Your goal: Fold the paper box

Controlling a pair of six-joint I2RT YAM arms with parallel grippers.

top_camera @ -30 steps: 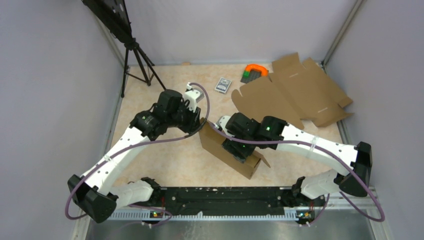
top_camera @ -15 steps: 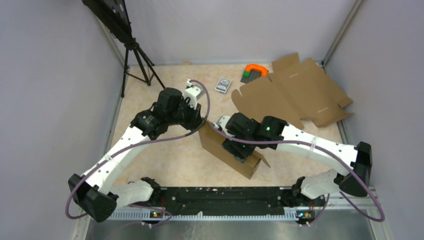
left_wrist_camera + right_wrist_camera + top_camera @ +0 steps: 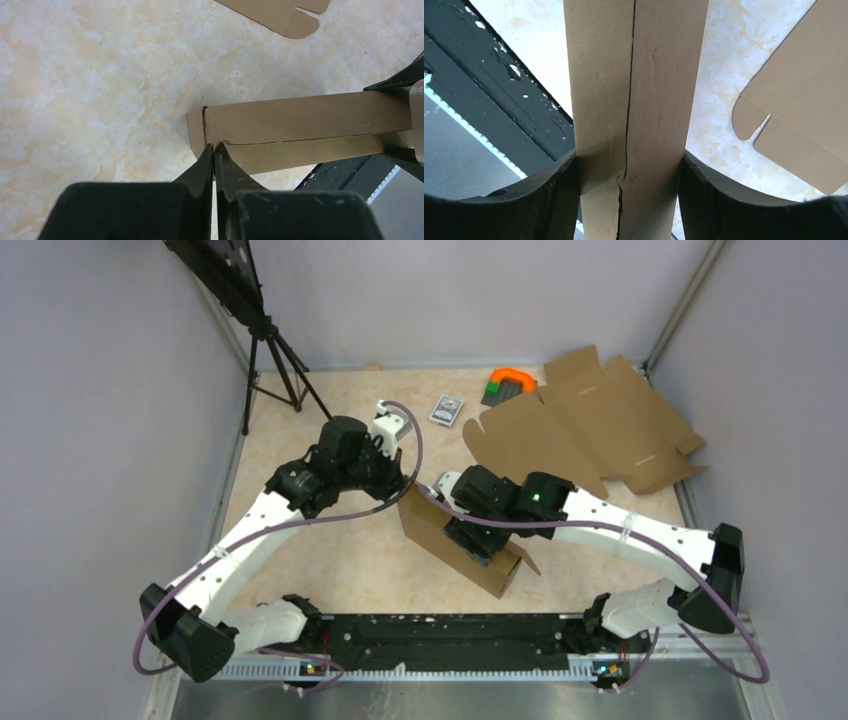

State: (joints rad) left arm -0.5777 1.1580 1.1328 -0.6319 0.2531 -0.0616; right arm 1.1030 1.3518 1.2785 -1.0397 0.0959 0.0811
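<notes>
The paper box is a partly folded, shallow brown cardboard form standing on its long edge in the middle of the table, angled toward the near right. My right gripper clamps it across its thickness; in the right wrist view both fingers press the box on either side of the seam. My left gripper is at the box's far left end. In the left wrist view it is shut, its tips together and touching the corner of the box where the seam ends.
A flat brown cardboard blank lies spread at the back right. A small grey card pack and an orange and green item lie near it. A tripod stands back left. A black rail runs along the near edge.
My left gripper has closed from partly open to shut and edged toward the box's corner. The box and the right arm have not moved.
</notes>
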